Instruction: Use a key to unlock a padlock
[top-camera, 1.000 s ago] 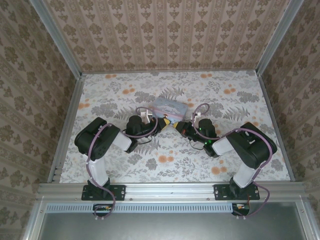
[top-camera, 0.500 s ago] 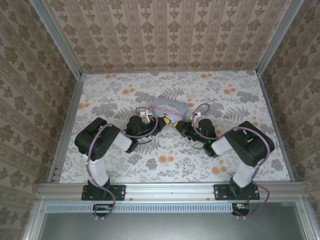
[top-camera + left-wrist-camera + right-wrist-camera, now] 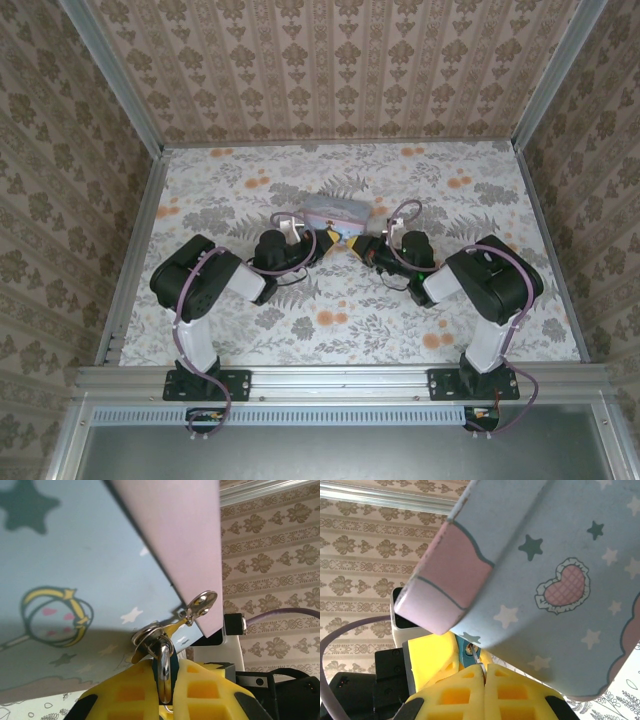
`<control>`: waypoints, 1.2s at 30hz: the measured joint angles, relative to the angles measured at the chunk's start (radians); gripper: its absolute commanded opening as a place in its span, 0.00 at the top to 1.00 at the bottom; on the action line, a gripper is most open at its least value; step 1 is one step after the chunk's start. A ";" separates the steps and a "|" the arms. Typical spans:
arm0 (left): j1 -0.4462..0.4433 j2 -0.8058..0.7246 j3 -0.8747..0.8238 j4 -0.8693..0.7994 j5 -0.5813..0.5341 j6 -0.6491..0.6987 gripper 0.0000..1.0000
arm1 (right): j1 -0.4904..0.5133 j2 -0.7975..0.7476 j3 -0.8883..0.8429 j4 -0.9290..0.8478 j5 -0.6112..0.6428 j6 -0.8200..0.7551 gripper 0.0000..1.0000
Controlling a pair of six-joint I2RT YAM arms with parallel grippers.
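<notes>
The padlock (image 3: 165, 670) is tiny, with a dark blue body and a silver shackle, and it hangs from the hasp ring (image 3: 148, 637) of the pale blue tin (image 3: 75, 555). My left gripper (image 3: 166, 664) is shut on it, yellow pads on both sides. In the right wrist view the padlock's keyhole face (image 3: 468, 650) shows under the tin (image 3: 555, 580). The thin key (image 3: 480, 663) points into that keyhole, and my right gripper (image 3: 484, 669) is shut on it. From above, the left gripper (image 3: 327, 241) and right gripper (image 3: 357, 246) meet tip to tip just in front of the tin (image 3: 338, 209).
The tin stands mid-table on the floral cloth (image 3: 330, 320). Patterned walls close off the back and both sides. Purple cables (image 3: 400, 215) loop over both wrists. The left gripper's yellow pad (image 3: 430, 655) sits close beside the right fingers.
The right wrist has swung farther from its base toward the tin. The right gripper tip has shifted slightly toward the back wall. The left arm has barely moved.
</notes>
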 measured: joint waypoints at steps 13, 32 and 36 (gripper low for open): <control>-0.015 -0.008 0.011 0.005 -0.041 -0.043 1.00 | -0.055 0.016 0.037 0.002 -0.105 0.042 1.00; -0.016 0.003 0.021 0.019 -0.085 -0.141 1.00 | -0.064 0.028 0.092 -0.055 -0.133 -0.010 1.00; -0.022 0.016 0.021 0.018 -0.084 -0.143 1.00 | -0.066 -0.033 0.105 -0.212 -0.131 -0.114 1.00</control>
